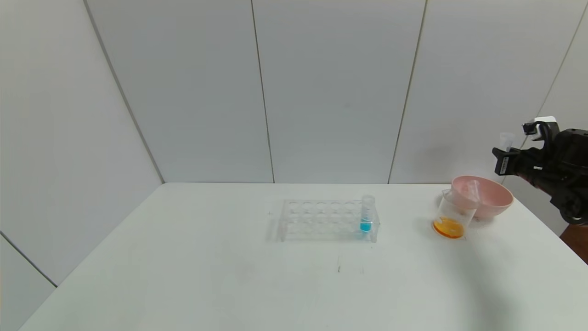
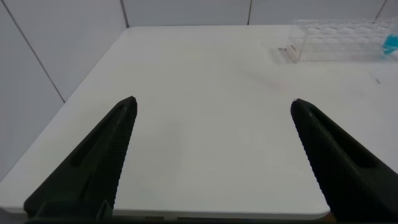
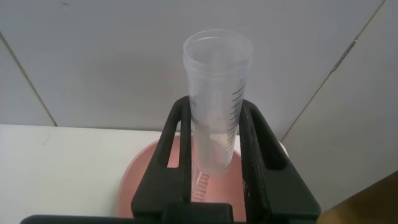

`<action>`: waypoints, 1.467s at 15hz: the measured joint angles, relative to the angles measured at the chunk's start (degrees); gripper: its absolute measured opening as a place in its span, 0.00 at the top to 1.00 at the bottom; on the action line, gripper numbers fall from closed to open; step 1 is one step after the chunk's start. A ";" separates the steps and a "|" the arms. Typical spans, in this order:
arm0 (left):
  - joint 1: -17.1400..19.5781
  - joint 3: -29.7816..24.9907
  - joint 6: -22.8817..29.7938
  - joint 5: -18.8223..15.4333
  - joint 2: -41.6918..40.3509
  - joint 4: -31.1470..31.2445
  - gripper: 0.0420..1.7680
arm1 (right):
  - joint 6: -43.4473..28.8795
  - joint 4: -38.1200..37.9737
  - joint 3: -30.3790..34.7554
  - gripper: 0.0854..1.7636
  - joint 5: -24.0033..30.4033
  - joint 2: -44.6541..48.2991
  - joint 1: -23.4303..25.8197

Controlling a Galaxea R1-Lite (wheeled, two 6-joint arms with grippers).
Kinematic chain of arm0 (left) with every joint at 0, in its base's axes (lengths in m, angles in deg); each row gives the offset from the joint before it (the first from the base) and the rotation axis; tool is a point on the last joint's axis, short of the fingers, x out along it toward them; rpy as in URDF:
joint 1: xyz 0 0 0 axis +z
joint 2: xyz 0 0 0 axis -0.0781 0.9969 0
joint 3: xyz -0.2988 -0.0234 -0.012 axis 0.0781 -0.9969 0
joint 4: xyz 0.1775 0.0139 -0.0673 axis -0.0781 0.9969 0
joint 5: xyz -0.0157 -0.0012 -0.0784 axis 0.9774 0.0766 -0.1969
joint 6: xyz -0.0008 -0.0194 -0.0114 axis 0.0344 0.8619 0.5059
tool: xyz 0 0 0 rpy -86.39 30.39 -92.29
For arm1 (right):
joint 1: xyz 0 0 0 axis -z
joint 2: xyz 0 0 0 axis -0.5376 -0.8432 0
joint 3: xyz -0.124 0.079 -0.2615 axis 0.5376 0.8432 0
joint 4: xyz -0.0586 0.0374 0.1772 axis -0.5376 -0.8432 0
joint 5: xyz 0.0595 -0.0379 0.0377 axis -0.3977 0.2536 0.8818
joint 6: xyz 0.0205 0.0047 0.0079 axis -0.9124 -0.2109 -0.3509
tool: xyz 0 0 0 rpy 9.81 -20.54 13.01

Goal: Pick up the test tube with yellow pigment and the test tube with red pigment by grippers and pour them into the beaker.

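My right gripper (image 1: 503, 158) is at the far right, above the pink bowl (image 1: 494, 197), shut on an empty clear test tube (image 1: 506, 140) held upright. The right wrist view shows this tube (image 3: 217, 74) between the fingers, with no pigment in it; I cannot tell which tube it was. A second empty tube (image 1: 474, 189) leans in the bowl. The beaker (image 1: 452, 214) stands in front of the bowl with orange liquid at its bottom. My left gripper (image 2: 212, 106) is open and empty in front of the table's near edge, at the left, out of the head view.
A clear tube rack (image 1: 321, 218) stands mid-table with one tube of blue liquid (image 1: 366, 214) at its right end; the rack also shows in the left wrist view (image 2: 336, 40). The white table (image 1: 229, 276) ends close behind the bowl at grey wall panels.
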 joint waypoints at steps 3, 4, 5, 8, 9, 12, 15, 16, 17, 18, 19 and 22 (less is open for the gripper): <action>0.00 0.00 0.00 0.00 0.00 0.00 0.00 | -0.68 0.02 1.05 0.74 0.18 -0.91 -0.35; 0.00 0.00 0.00 0.00 0.00 0.00 0.00 | -0.71 0.02 1.40 0.74 0.22 -1.22 -0.41; 0.00 0.00 0.00 0.00 0.00 0.00 0.00 | -0.63 0.06 1.79 0.74 0.24 -1.50 -0.48; 0.00 0.00 0.00 0.00 0.00 0.00 0.00 | -0.17 0.30 2.93 0.57 -0.01 -2.23 -0.80; 0.00 0.00 0.00 0.00 0.00 0.00 0.00 | -0.13 0.41 3.11 0.51 -0.01 -2.38 -0.85; 0.00 0.00 0.00 0.00 0.00 0.00 0.00 | -0.11 0.61 3.25 0.35 -0.12 -2.68 -0.85; 0.00 0.00 0.00 0.00 0.00 0.00 0.00 | -0.13 0.77 3.25 0.25 -0.15 -2.68 -0.74; 0.00 0.00 0.00 0.00 0.00 0.00 0.00 | -0.11 0.80 3.19 0.22 -0.15 -2.44 -0.61; 0.00 0.00 0.00 0.00 0.00 0.00 0.00 | -0.13 0.80 3.04 0.20 -0.15 -1.96 -0.41; 0.00 0.00 0.00 0.00 0.00 0.00 0.00 | -0.24 0.74 2.82 0.18 -0.15 -1.05 -0.24; 0.00 0.00 0.00 0.00 0.00 0.00 0.00 | -0.35 0.61 2.69 0.16 -0.15 0.51 -0.06; 0.00 0.00 0.00 0.00 0.00 0.00 0.00 | -0.49 -0.33 3.28 0.12 0.10 8.44 0.39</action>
